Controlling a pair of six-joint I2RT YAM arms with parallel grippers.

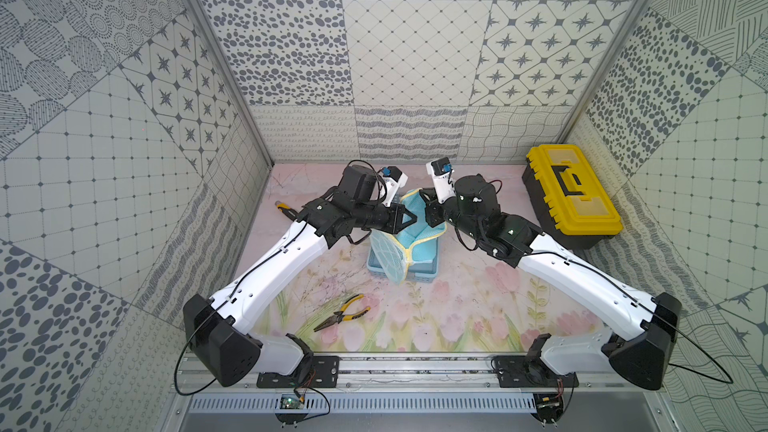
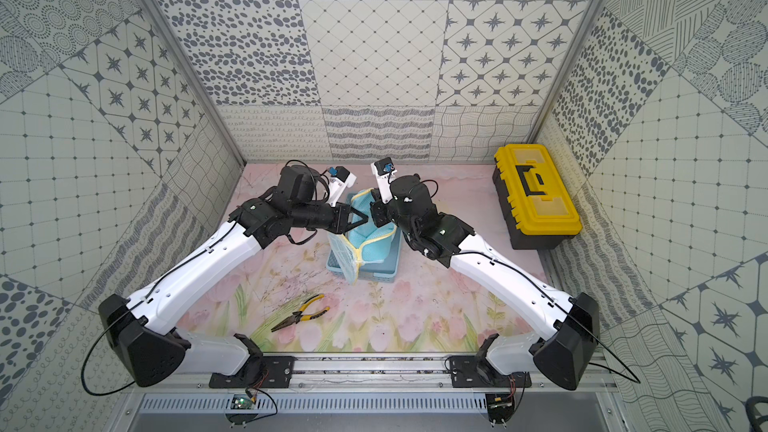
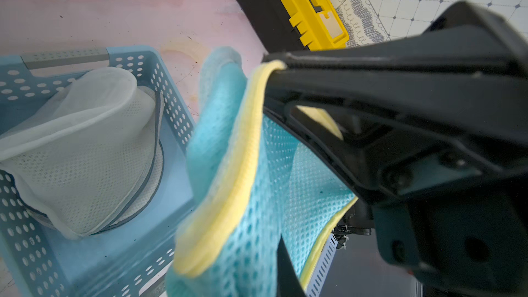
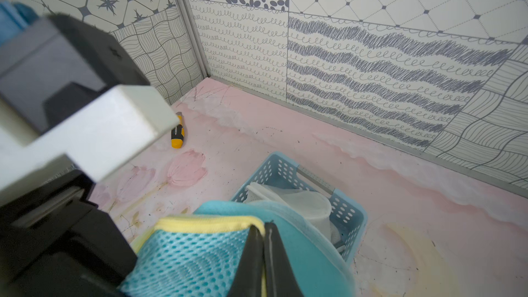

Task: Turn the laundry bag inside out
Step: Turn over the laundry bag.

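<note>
The laundry bag [image 1: 419, 226] hangs stretched between both arms, above the blue basket [image 1: 432, 270]. The left pincer [image 1: 411, 216] is clenched on its yellow rim; the right pincer [image 4: 264, 241] is clamped on the opposite rim. The bag's length drops below them, so I reckon either arm could reach its mouth equally.

My left arm covers most of the screwdriver [image 1: 283, 208] in both top views; only its yellow tip shows. My right hand [image 1: 424, 200] shows there, with its fingers at the bag's rim. The laundry bag [image 4: 197, 255] is cut off by the right wrist picture's edge. The basket [image 3: 148, 61] runs out of the left wrist picture, and the bag there blurs nearest the lens.
</note>
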